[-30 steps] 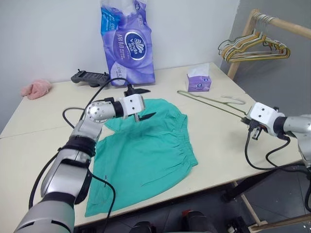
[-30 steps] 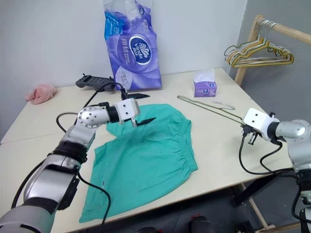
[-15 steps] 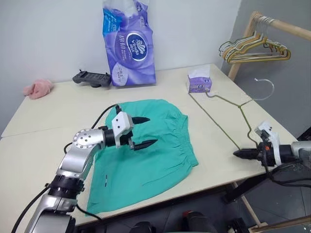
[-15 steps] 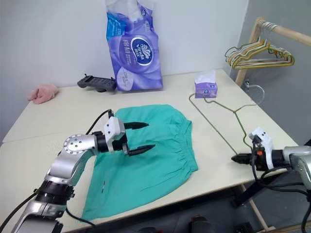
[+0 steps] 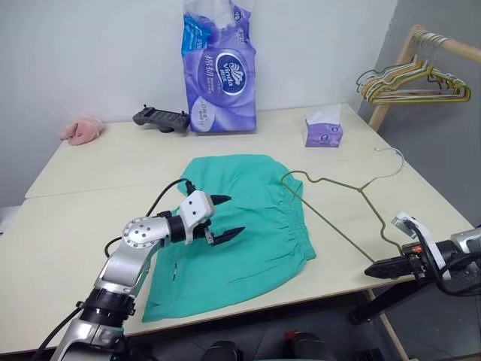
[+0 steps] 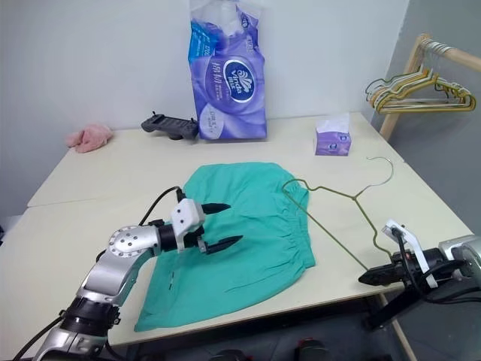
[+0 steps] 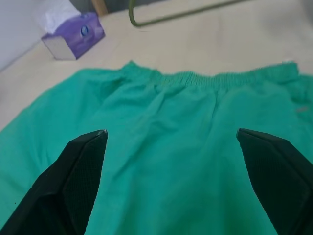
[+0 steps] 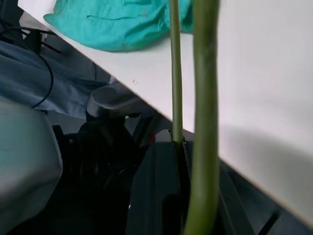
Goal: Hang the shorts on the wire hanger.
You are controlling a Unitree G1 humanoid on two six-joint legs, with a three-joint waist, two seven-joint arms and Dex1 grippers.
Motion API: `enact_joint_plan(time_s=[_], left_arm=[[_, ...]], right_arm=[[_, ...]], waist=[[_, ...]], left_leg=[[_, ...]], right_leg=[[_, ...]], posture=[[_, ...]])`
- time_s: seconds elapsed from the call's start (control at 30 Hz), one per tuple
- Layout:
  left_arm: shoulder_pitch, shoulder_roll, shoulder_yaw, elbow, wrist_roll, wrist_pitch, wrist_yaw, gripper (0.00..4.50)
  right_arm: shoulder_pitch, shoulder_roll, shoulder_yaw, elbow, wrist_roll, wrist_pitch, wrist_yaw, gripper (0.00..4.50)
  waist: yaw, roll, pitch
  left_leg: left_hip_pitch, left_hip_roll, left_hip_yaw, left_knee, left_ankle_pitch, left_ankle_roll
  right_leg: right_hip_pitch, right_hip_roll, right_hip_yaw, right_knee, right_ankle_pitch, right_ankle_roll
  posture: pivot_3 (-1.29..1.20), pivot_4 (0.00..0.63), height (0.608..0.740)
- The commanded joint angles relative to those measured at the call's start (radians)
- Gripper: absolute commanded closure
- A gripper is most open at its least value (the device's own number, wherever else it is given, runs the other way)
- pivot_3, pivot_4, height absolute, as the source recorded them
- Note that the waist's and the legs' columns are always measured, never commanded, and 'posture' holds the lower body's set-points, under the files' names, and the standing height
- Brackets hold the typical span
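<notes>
Your left gripper point(image 5: 225, 216) hovers with its 2 fingers spread over the shorts point(image 5: 240, 226) lying mid-counter point(image 5: 90, 203). Your right gripper point(image 6: 370, 277) clenches the wire hanger point(image 5: 338, 197) at the counter's near right edge, its far corner overlapping the waistband.

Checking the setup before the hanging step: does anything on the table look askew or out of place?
Yes: the wire hanger stands tilted, its far corner overlapping the waistband of the shorts, held by the shut right gripper at the table's near edge. The shorts lie flat but slanted.
</notes>
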Motion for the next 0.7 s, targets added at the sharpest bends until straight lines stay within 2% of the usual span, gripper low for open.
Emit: enact_joint_plan(time_s=[0.03, 0.2, 0.37, 0.5, 0.7], left_arm=[[-0.086, -0.023, -0.028, 0.013, 0.013, 0.029, -0.019, 0.01], [-0.161, -0.063, -0.059, 0.088, 0.017, 0.006, -0.072, 0.01], [-0.187, -0.086, -0.045, 0.12, 0.004, 0.0, -0.085, 0.01], [-0.129, -0.041, -0.01, 0.085, -0.051, 0.032, -0.145, 0.01], [-0.015, 0.022, 0.043, -0.011, -0.152, 0.089, -0.219, 0.01]], right_arm=[[-0.004, -0.004, -0.008, -0.018, 0.016, -0.011, -0.008, 4.5], [0.045, -0.04, -0.02, -0.027, 0.033, 0.009, 0.0, 4.5], [0.122, -0.132, -0.024, -0.031, 0.078, 0.064, 0.049, 4.5], [0.156, -0.137, -0.047, 0.002, 0.098, 0.077, 0.035, 4.5], [0.168, -0.115, -0.011, 0.052, 0.084, 0.066, 0.016, 4.5]], waist=[[0.004, -0.001, 0.0], [0.003, -0.001, 0.0], [-0.001, -0.001, 0.0], [-0.007, -0.001, 0.0], [-0.022, -0.001, 0.0]], left_leg=[[0.0, 0.0, 0.0, 0.0, 0.0, 0.0], [0.0, 0.0, 0.0, 0.0, 0.0, 0.0], [0.0, 0.001, 0.0, 0.0, 0.0, 0.0], [0.0, 0.001, 0.0, 0.0, 0.0, 0.0], [0.0, 0.003, 0.0, -0.002, 0.0, 0.0]], right_leg=[[0.0, 0.0, 0.0, 0.0, 0.0, 0.0], [0.0, 0.0, 0.0, 0.0, 0.0, 0.0], [-0.001, 0.0, 0.0, 0.0, 0.0, 0.0], [-0.001, 0.001, 0.0, 0.0, 0.0, 0.0], [-0.001, 0.001, -0.001, -0.001, 0.0, 0.0]], posture=[[-0.05, 0.038, 0.74], [-0.08, 0.039, 0.74], [-0.1, 0.043, 0.74], [-0.11, 0.045, 0.74], [-0.09, 0.051, 0.74]])
